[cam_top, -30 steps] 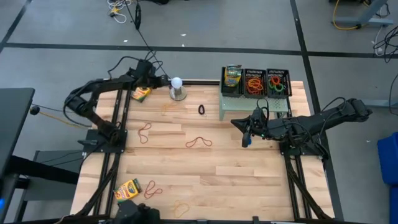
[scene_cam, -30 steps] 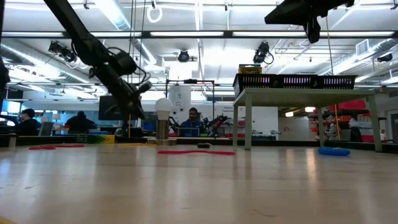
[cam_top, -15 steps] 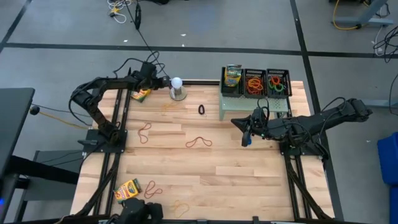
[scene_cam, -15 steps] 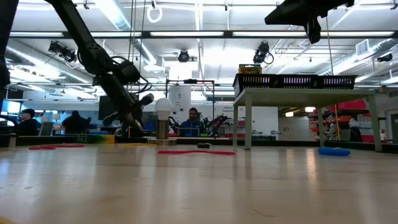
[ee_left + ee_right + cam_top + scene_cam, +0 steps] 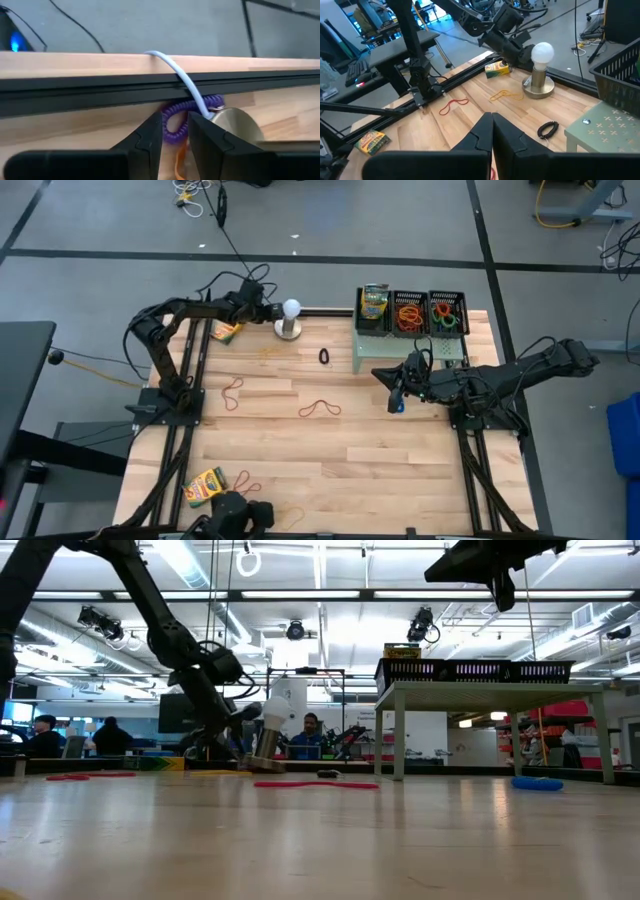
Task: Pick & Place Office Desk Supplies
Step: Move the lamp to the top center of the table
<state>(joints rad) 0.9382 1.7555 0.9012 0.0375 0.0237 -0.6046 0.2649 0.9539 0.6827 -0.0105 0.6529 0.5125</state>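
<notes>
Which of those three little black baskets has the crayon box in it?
The leftmost black basket in the row on the green riser. It holds a yellow-and-green crayon box; the middle one holds rubber bands, the right one red and green coil rings.

The left pincer [image 5: 268,308] is squeezed in by the white ball lamp [image 5: 290,311] and the black rail [image 5: 100,82]. The middle of the table [image 5: 300,460] is wide open, with only thin rubber bands [image 5: 319,409] lying flat.
</notes>
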